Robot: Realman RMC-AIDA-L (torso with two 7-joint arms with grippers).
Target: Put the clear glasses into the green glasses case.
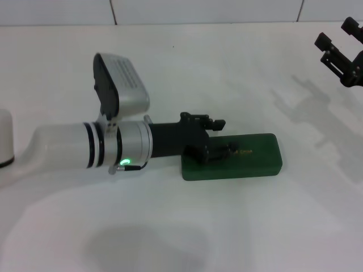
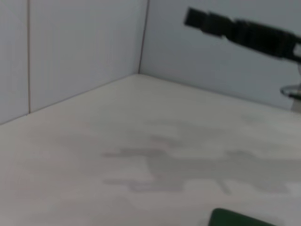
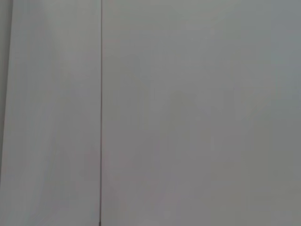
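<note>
In your head view, the green glasses case point(image 1: 238, 158) lies flat and closed on the white table point(image 1: 187, 56), a little toward four o'clock from the middle of the picture, its long side running from nine to three o'clock. Your left arm reaches in from nine o'clock, and the left tool point(image 1: 218, 148) sits on top of the case's nine o'clock half, with its dark fingers resting on the lid next to the small gold lettering. You cannot tell from here whether the fingers are wide or narrow. You cannot make out the clear glasses anywhere on the table. The right tool point(image 1: 340, 48) hangs well apart, up at two o'clock near the edge of the picture, with its fingers spread wide and nothing between them.

In your left wrist view, only one rounded corner of the green case point(image 2: 240, 219) shows, at five o'clock. The right tool point(image 2: 207, 21) appears far off at one o'clock, above the table and in front of the wall.

Your right wrist view shows only a pale wall panel with one vertical seam point(image 3: 100, 113).
</note>
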